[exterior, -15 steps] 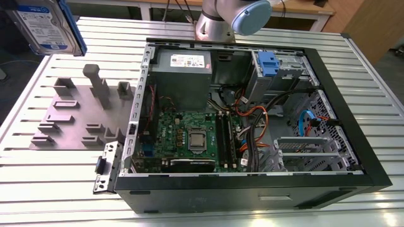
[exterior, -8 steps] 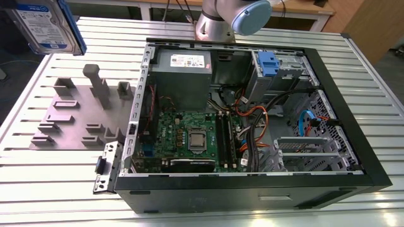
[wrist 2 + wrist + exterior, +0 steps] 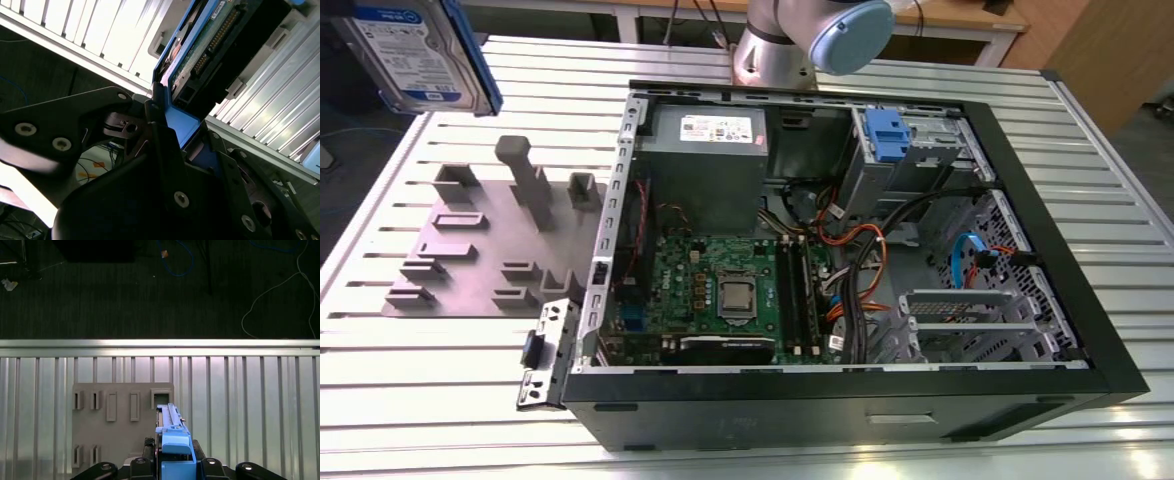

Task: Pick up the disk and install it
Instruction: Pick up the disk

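Observation:
The disk [image 3: 416,55], silver with a white-and-blue label and a blue carrier frame, hangs in the air over the far corner of the table at the exterior view's left. In the first wrist view the disk [image 3: 174,437] is seen edge-on, with my gripper [image 3: 175,462] shut on it from both sides. The second wrist view shows the disk's [image 3: 200,47] green circuit side and blue frame standing out of my gripper [image 3: 187,142], whose black fingers [image 3: 160,140] press on the carrier.
A grey fixture plate [image 3: 480,250] with upright holders lies on the slatted table [image 3: 454,350], partly behind the disk in the first wrist view [image 3: 120,430]. The open computer case [image 3: 1107,330] fills the exterior view's right, with a blue latch [image 3: 887,135] at its drive bay. The arm's base [image 3: 781,45] stands behind the case.

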Available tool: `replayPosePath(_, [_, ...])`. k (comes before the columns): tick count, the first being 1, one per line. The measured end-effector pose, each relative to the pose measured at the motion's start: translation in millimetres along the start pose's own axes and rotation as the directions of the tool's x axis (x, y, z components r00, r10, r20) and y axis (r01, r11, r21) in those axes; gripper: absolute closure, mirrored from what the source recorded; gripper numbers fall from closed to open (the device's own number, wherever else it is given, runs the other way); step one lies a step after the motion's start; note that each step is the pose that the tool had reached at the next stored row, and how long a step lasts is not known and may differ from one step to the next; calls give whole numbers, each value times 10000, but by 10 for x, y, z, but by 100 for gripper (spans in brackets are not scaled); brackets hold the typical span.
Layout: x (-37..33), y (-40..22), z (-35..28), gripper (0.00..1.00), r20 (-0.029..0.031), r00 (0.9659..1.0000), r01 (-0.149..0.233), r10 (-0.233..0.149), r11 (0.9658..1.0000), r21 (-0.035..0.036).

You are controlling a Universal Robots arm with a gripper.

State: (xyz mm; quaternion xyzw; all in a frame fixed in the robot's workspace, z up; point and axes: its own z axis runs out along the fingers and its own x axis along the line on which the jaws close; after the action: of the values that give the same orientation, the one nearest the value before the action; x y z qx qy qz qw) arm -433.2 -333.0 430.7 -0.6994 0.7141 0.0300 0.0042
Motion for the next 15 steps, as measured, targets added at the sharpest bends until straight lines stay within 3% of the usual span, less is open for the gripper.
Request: replayPosePath(15, [-3,2,-52,64,0,10000,0,0,10000,0])
